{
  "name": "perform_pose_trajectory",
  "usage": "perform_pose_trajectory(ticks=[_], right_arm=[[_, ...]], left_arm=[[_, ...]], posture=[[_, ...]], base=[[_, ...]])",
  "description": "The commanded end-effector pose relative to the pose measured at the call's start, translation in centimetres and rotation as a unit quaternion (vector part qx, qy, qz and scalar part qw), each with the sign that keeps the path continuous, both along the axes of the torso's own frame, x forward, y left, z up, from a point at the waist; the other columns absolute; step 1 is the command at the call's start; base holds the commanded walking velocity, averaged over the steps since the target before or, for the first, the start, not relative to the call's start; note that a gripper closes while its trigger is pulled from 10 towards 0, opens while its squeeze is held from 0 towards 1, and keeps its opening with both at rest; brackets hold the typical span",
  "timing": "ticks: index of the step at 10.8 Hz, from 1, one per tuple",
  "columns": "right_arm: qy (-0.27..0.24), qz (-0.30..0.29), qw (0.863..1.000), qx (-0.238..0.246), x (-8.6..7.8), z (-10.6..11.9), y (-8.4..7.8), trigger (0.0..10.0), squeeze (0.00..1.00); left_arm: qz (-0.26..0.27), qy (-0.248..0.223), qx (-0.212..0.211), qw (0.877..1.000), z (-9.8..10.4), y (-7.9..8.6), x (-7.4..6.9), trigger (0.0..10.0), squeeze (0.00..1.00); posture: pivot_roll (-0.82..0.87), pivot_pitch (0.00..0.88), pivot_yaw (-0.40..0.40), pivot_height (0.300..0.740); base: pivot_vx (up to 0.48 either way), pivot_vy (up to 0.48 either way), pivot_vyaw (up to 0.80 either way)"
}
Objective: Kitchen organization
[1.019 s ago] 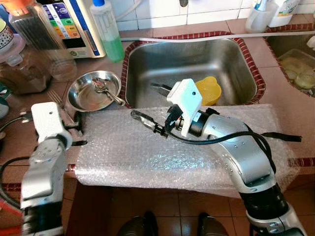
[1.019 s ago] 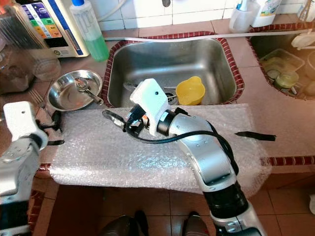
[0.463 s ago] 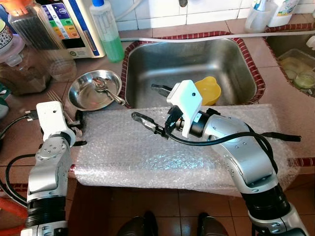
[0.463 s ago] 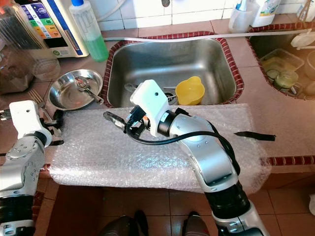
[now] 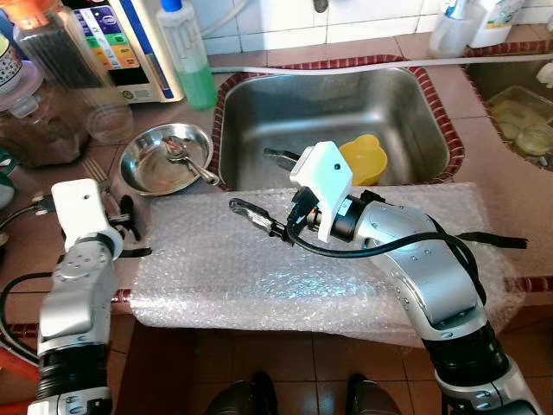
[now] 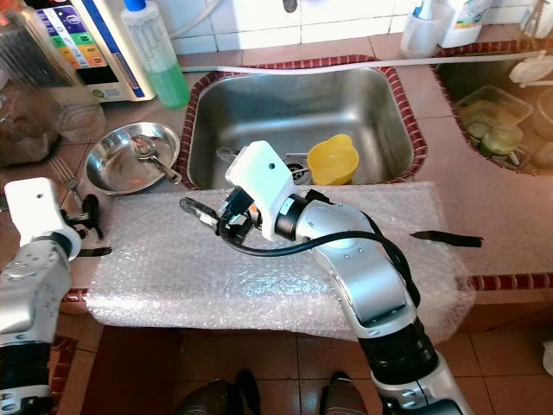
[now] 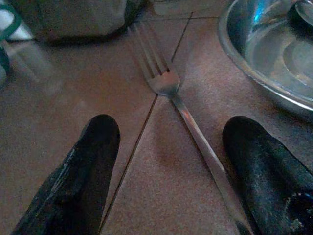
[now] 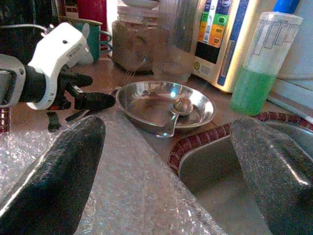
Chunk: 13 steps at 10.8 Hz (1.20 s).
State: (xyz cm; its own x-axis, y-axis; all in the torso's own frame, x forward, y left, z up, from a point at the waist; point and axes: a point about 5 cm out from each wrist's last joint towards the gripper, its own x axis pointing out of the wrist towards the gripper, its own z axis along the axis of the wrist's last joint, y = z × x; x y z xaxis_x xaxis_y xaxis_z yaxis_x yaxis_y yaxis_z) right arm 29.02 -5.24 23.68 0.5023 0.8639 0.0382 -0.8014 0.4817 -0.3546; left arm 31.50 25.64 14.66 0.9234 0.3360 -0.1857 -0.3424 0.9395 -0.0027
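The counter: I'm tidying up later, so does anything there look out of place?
A sheet of bubble wrap covers the counter's front edge and droops over it. A fork lies loose on the tiles beside the steel bowl, between the left gripper's open fingers.

The head views are bright and sharp, with glare on the bubble wrap (image 5: 285, 281) and sink (image 5: 346, 112). The left wrist view is dim and soft, its fork (image 7: 181, 110) barely lit, perhaps shaded by the arm. The right wrist view blurs its near fingers (image 8: 54, 171).
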Motion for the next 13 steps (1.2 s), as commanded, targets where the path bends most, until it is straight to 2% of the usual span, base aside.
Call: perform_pose_trajectory(ticks=[1,2,4,5,6,7,8,11,13], right_arm=[[-0.014,0.027,1.000,0.001,-0.8,0.7,0.7,10.0,0.00],[-0.014,0.029,0.999,0.000,-0.9,0.7,0.7,10.0,0.00],[-0.014,0.029,0.999,-0.002,-0.9,0.6,0.6,10.0,0.00],[-0.015,0.028,1.000,-0.003,-0.8,0.6,0.6,10.0,0.00],[-0.014,0.027,1.000,-0.003,-0.8,0.6,0.5,10.0,0.00],[-0.015,0.028,0.999,-0.004,-0.8,0.6,0.5,10.0,0.00],[-0.015,0.029,0.999,-0.005,-0.8,0.6,0.6,10.0,0.00],[-0.014,0.031,0.999,-0.010,-0.8,0.5,0.5,10.0,0.00],[-0.005,0.037,0.999,-0.001,-0.9,0.6,0.6,10.0,0.00]], left_arm=[[0.028,0.051,-0.019,0.998,-2.1,1.3,-1.0,9.1,0.00],[0.027,0.053,-0.033,0.998,-2.3,1.2,-0.9,0.0,0.00],[0.027,0.069,-0.026,0.997,-2.7,1.6,-1.0,4.8,0.00],[0.027,0.071,-0.026,0.997,-2.6,2.2,-1.0,10.0,0.00],[0.022,0.072,-0.024,0.997,-2.5,2.5,-0.9,8.9,0.00],[0.019,0.075,-0.025,0.997,-2.5,2.8,-1.0,1.3,0.00],[0.019,0.083,-0.029,0.996,-3.0,2.8,-1.3,0.0,0.00],[0.008,0.113,-0.034,0.993,-4.7,2.5,-2.1,0.0,0.00],[0.010,0.117,-0.031,0.993,-4.9,2.7,-2.2,0.0,0.00]], posture=[[-0.15,0.206,0.153,0.740],[-0.15,0.208,0.153,0.740],[-0.15,0.208,0.154,0.740],[-0.15,0.207,0.153,0.740],[-0.15,0.206,0.152,0.740],[-0.15,0.206,0.151,0.740],[-0.15,0.207,0.151,0.740],[-0.15,0.208,0.145,0.740],[-0.15,0.208,0.143,0.740]], base=[[0.000,0.000,0.00],[0.000,0.000,0.00],[0.000,0.000,0.00],[0.000,0.000,0.00],[0.000,0.000,0.00],[0.000,0.000,0.00],[0.000,0.000,0.00],[0.000,0.000,0.00],[0.000,0.000,0.00]])
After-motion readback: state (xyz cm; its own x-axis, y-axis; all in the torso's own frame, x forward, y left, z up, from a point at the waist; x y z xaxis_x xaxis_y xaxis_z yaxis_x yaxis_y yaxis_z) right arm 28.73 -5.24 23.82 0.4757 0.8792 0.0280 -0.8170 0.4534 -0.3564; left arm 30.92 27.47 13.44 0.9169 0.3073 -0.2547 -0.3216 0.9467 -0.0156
